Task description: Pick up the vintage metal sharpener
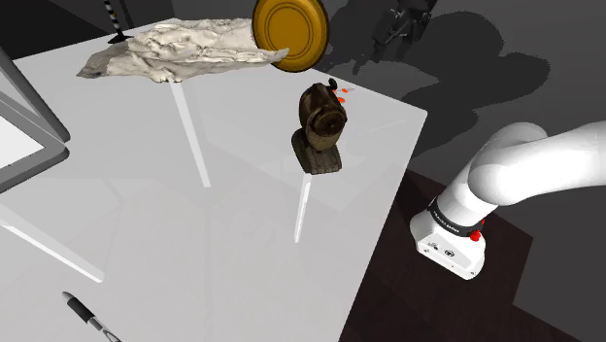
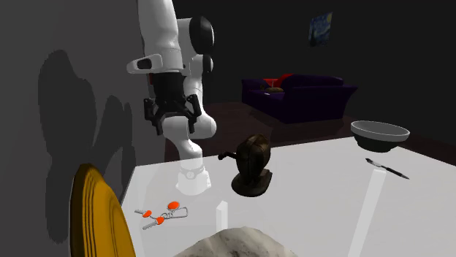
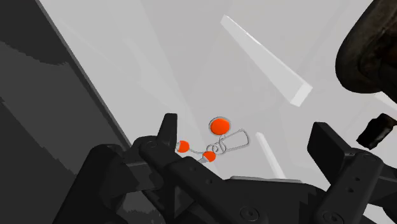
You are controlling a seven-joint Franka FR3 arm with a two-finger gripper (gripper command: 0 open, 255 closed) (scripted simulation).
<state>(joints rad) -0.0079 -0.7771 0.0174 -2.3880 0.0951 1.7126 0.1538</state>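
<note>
**A:** Claw state?

**B:** Black two-finger claw (image 2: pixel 173 120) is wide open and holds nothing. It hangs fingers down above the glossy white surface (image 1: pixel 175 253), near the stand-side edge.

**A:** Sharpener?

**B:** Dark brown metal sharpener with a side crank (image 1: pixel 320 129) sits upright on the surface, near the corner on the stand's side. It is well apart from the claw. The wrist view catches only a slice of it, outside the gap beside one finger.

**A:** What's under the claw?

**B:** Small wire clip with orange beads (image 3: pixel 216 137), flat on the surface. The wrist view frames it between the fingers (image 3: pixel 167 130), not touched. In the shoulder view it lies between the sharpener and the surface's far edge.

**A:** Anything one view adds?

**B:** Shoulder view: crumpled beige cloth (image 1: pixel 175 49) along the far edge, and beside it a round golden-yellow plate (image 1: pixel 289 34) standing on its rim. A black-handled knife (image 1: pixel 87 313) lies at the opposite end of the surface. The second exterior view adds a shallow grey bowl (image 2: pixel 380 133) at the edge near the knife. It also shows a dark purple sofa (image 2: pixel 299 95) on the floor beyond.
</note>
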